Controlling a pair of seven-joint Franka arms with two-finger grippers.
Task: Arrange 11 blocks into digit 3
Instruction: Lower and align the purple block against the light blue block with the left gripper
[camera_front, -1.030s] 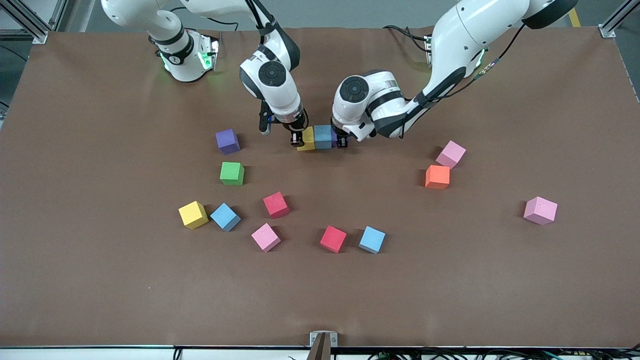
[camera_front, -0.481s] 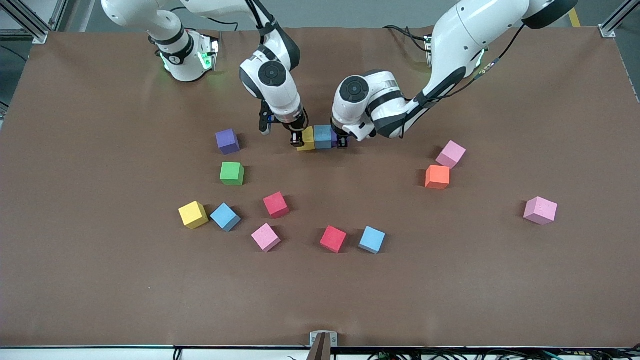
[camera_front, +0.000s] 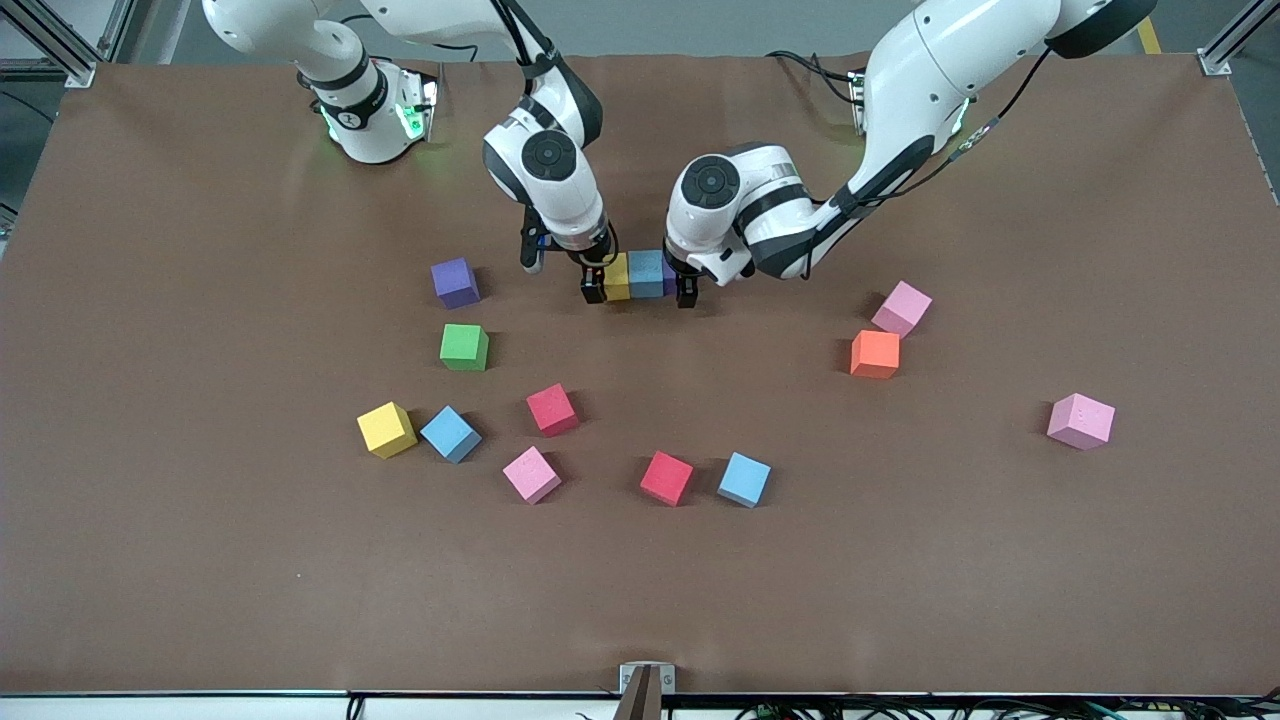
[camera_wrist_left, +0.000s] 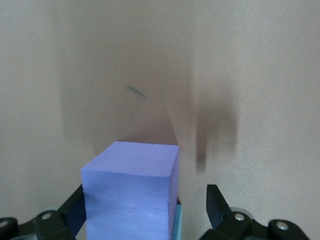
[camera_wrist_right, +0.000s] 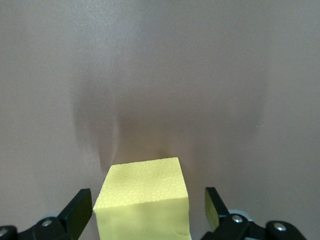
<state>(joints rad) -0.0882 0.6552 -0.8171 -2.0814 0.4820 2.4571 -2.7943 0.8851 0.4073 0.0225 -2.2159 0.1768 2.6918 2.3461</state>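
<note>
A row of three touching blocks lies mid-table: yellow (camera_front: 617, 277), blue (camera_front: 647, 273) and a mostly hidden purple one (camera_front: 668, 275). My right gripper (camera_front: 600, 281) is open around the yellow block (camera_wrist_right: 145, 200), with a gap on one side. My left gripper (camera_front: 680, 281) is open around the purple block (camera_wrist_left: 130, 195), which sits close to one finger. Loose blocks lie nearer the camera: purple (camera_front: 455, 282), yellow (camera_front: 386, 429), blue (camera_front: 450, 433), red (camera_front: 552, 409), pink (camera_front: 531, 474), red (camera_front: 666, 478), blue (camera_front: 744, 479), orange (camera_front: 875, 353), pink (camera_front: 901, 308).
A green cube (camera_front: 464, 347) sits just nearer the camera than the loose purple block. Another pink cube (camera_front: 1080, 420) lies alone toward the left arm's end. The brown mat (camera_front: 900, 580) is bare along the camera's edge.
Both grippers have opened wide around the ends of the row; the finger of each that is nearer the camera now shows apart from the blocks. The blocks have hardly moved.
</note>
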